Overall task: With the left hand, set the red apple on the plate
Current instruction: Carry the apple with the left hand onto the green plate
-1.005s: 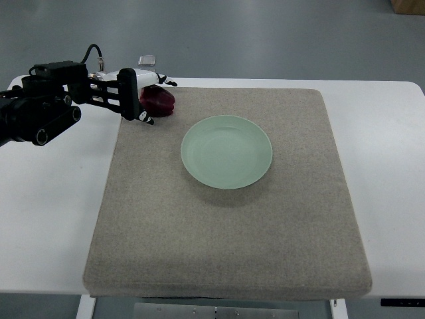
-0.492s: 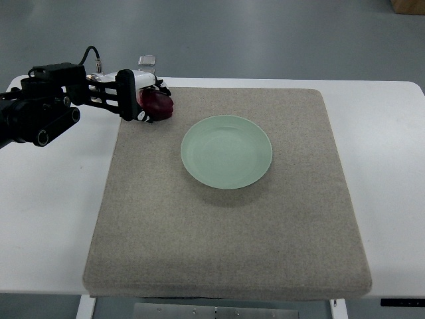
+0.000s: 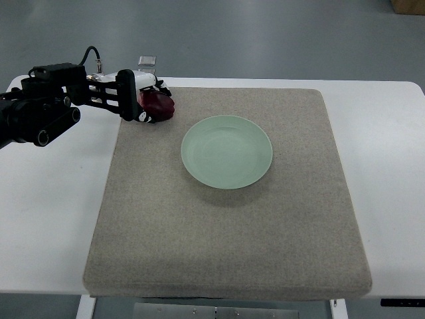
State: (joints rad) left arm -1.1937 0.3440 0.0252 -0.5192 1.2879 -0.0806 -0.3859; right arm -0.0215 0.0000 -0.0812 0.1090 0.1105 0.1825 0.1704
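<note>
Plate (image 3: 226, 151) mid-mat (image 3: 226, 232), apple (image 3: 159, 105) at the mat's far left corner, within the left robot hand (image 3: 139, 97).

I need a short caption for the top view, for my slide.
Left hand grasps the red apple at the mat's far-left corner; plate empty.

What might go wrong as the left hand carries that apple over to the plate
The left hand pinches the red apple between its two fingers, at the mat's far left corner; the apple may slip out and roll away. The pale green plate is shallow, so an apple dropped from height might roll off.
</note>
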